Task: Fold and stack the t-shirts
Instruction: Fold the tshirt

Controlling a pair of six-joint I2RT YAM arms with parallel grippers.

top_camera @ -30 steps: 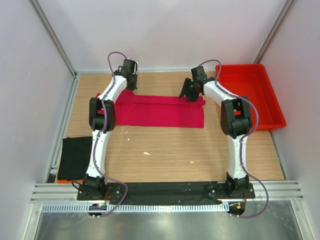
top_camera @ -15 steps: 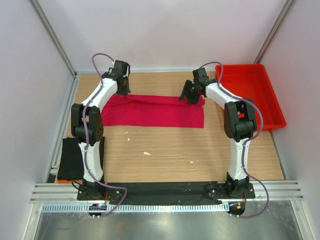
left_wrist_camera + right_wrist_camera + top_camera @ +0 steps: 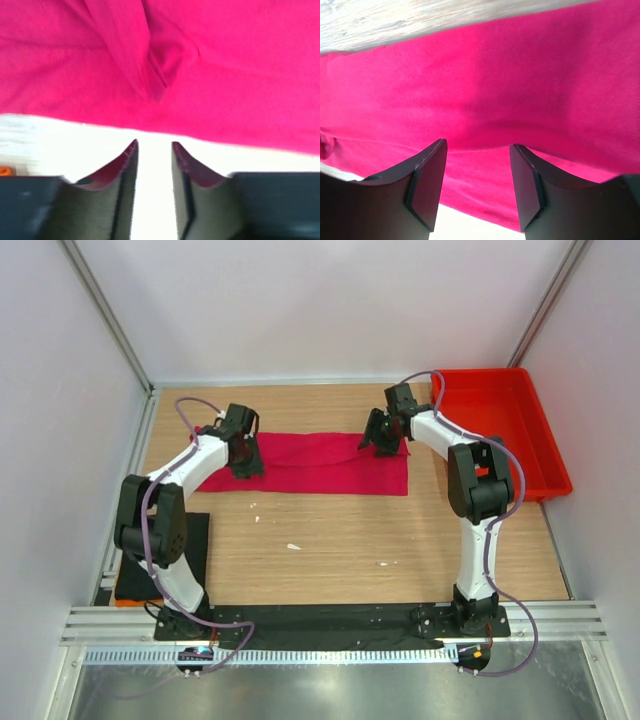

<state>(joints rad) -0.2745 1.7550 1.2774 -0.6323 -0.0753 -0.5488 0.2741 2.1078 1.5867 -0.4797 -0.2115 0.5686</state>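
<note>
Now the left hand (image 3: 243, 464) is parting its fingers, empty, releasing the crimson-pink t-shirt (image 3: 320, 465) as a band near the desk's (image 3: 350, 540) far edge. The right hand (image 3: 383, 445) is hovering spread above it, and the lengthwise fold seems done.

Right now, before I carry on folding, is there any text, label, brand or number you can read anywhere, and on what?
None can be read.
The crimson-pink t-shirt, the black t-shirt and the red tray show only plain surfaces in every view.
Small coloured marks at the arm bases are too small to read.
</note>
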